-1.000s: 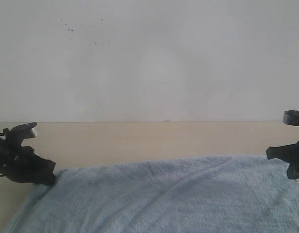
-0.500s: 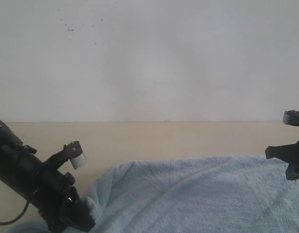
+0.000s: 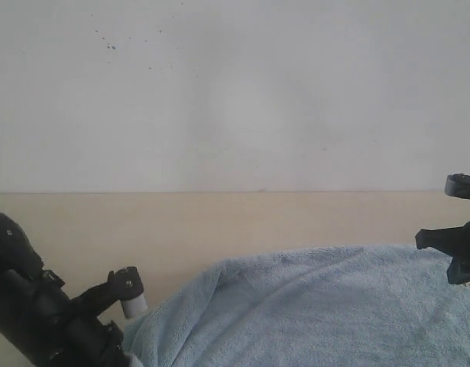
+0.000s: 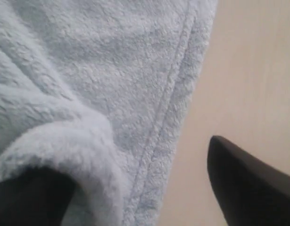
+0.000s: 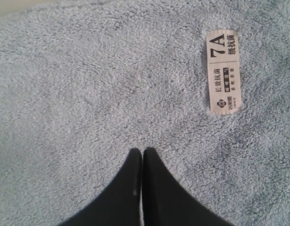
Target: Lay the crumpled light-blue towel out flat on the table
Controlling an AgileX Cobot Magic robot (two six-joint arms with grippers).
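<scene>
Two grippers working: the towel (image 3: 311,306), surely soft and limp, lies rumpled on the table (image 3: 219,222), left gripper (image 4: 135,165) spread wide with a fold (image 4: 55,136) draped over one finger (image 4: 27,197), right gripper (image 5: 143,151) pinched closed near the tag (image 5: 222,70), and the stitched hem (image 4: 170,94) looks the best hold.

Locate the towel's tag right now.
Right wrist view: the tag lies flat on the towel, a little off the tips of the shut right gripper. That puts it at the far right of the exterior view.
</scene>
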